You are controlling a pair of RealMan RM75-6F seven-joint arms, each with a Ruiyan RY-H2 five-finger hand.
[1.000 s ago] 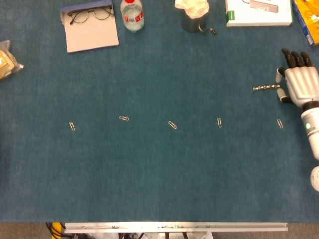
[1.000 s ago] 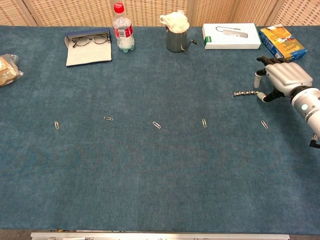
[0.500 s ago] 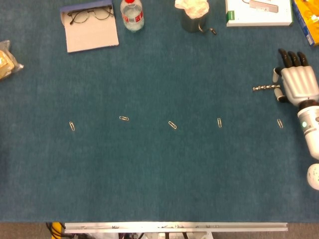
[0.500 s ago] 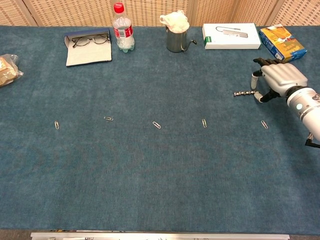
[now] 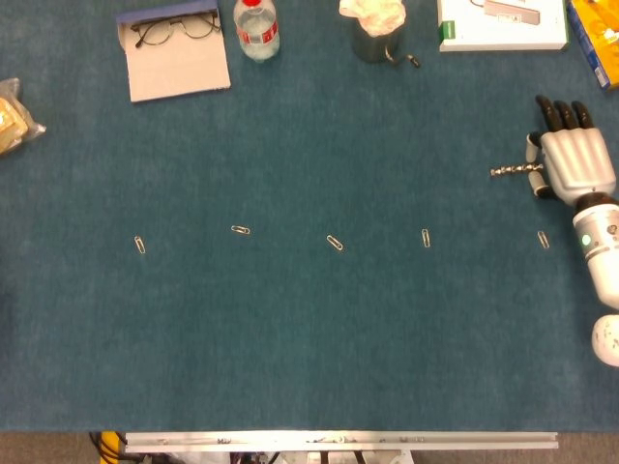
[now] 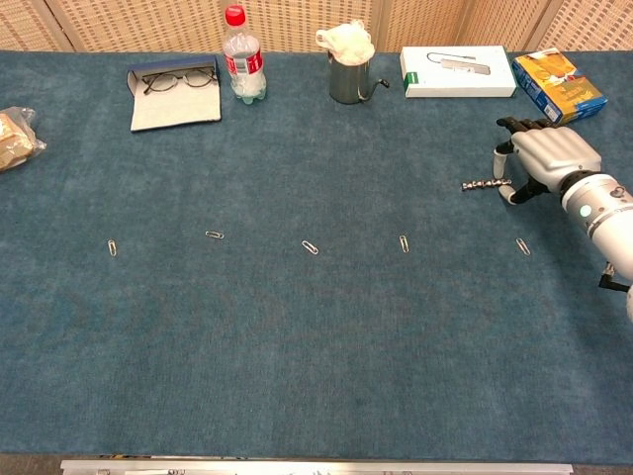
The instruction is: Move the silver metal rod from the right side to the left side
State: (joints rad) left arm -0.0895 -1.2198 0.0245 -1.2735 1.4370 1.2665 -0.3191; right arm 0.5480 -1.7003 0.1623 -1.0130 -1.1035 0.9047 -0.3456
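The silver metal rod, short and ridged, lies flat on the blue table at the right side. My right hand hovers palm down just to its right. The rod's right end reaches in between the thumb and the index finger, which stand apart on either side of it without closing on it. The dark fingertips point toward the table's far edge. My left hand shows in neither view.
A row of paper clips crosses the middle of the blue table, one just below the hand. Along the far edge stand a glasses case, water bottle, metal cup, white box and yellow packet; a wrapped snack lies at the far left.
My right hand has shifted slightly left, closing in around the rod's right end. The rod has stayed where it lay.
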